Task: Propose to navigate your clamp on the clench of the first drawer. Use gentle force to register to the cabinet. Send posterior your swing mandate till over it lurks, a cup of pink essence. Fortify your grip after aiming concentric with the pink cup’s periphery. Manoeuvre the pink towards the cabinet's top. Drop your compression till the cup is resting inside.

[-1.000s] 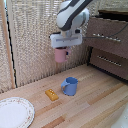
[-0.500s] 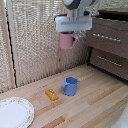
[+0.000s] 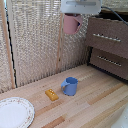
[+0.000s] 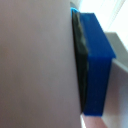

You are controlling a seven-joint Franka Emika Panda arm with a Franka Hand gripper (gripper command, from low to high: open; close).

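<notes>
The pink cup (image 3: 71, 23) hangs high in the air at the top of the exterior view, just off the upper corner of the dark brown cabinet (image 3: 111, 35). My clamp (image 3: 75, 15) is shut on the cup, and only the white base of the arm shows above it. In the wrist view the pink cup (image 4: 35, 65) wall fills most of the picture, pressed against one blue-tipped finger (image 4: 95, 65). Of the cabinet's drawers with silver bar handles (image 3: 106, 37), the top one stands open and the lower one looks shut.
A blue mug (image 3: 70, 86) stands on the wooden table (image 3: 95, 107) below the cup. A small yellow block (image 3: 51, 94) lies beside it. A white plate (image 3: 14, 112) sits at the exterior view's lower left. A woven screen backs the scene.
The clamp has risen with the pink cup and moved toward the exterior view's right, closer to the cabinet's top corner. The blue mug, block and plate stay put.
</notes>
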